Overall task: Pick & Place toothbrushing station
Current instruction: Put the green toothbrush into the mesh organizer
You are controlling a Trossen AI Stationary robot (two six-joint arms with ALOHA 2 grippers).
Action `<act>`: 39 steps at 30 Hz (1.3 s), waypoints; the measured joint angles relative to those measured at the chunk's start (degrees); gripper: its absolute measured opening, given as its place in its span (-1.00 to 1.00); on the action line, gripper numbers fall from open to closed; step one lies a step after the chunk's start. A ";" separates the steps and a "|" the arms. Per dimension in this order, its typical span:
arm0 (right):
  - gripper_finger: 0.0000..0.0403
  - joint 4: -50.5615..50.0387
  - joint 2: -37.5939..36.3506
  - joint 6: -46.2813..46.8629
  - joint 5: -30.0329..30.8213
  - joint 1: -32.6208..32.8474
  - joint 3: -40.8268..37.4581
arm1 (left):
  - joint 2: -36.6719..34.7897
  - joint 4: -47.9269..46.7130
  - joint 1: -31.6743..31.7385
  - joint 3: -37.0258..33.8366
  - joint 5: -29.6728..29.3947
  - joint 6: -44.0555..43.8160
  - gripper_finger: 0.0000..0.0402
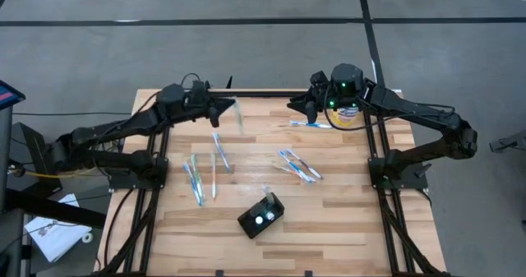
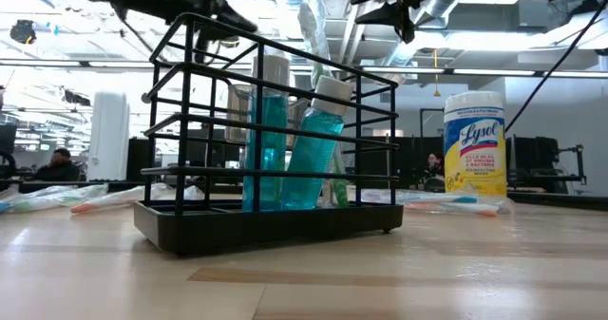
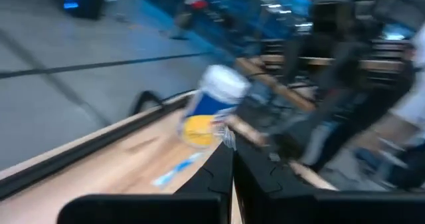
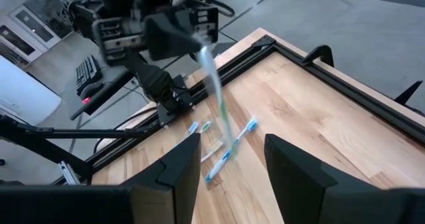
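Left gripper (image 4: 192, 41) is carrying a toothbrush (image 4: 216, 84), fingers closed on it.
Next we are judging a lowering into the toothbrushing station (image 1: 261, 215); right gripper (image 1: 306, 106) is waiting, fingers spread, empty.

1. The left gripper (image 3: 232, 177) fills the lower edge, its two dark fingers (image 3: 212, 177) pressed together.
2. Beyond them stands a canister (image 3: 209, 114), white-capped, blue and yellow, on the wooden table (image 3: 99, 164).
3. A toothbrush (image 3: 176, 171) lies near the canister.
4. The right arm (image 3: 299, 117) shows dark and blurred beside the canister.
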 joint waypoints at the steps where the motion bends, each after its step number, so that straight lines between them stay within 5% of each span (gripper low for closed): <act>1: -0.22 0.04 0.00 0.04 0.01 -0.02 0.00 | 0.91 1.53 -0.55 0.00 1.10 0.02 -1.00; 16: -0.23 0.58 0.22 0.66 0.15 -0.04 0.00 | 7.21 18.56 -8.92 -0.07 5.03 -2.81 -1.00; 39: -0.25 0.58 0.22 0.66 0.17 0.00 0.00 | 8.11 23.69 -17.56 -0.02 9.95 -6.25 -1.00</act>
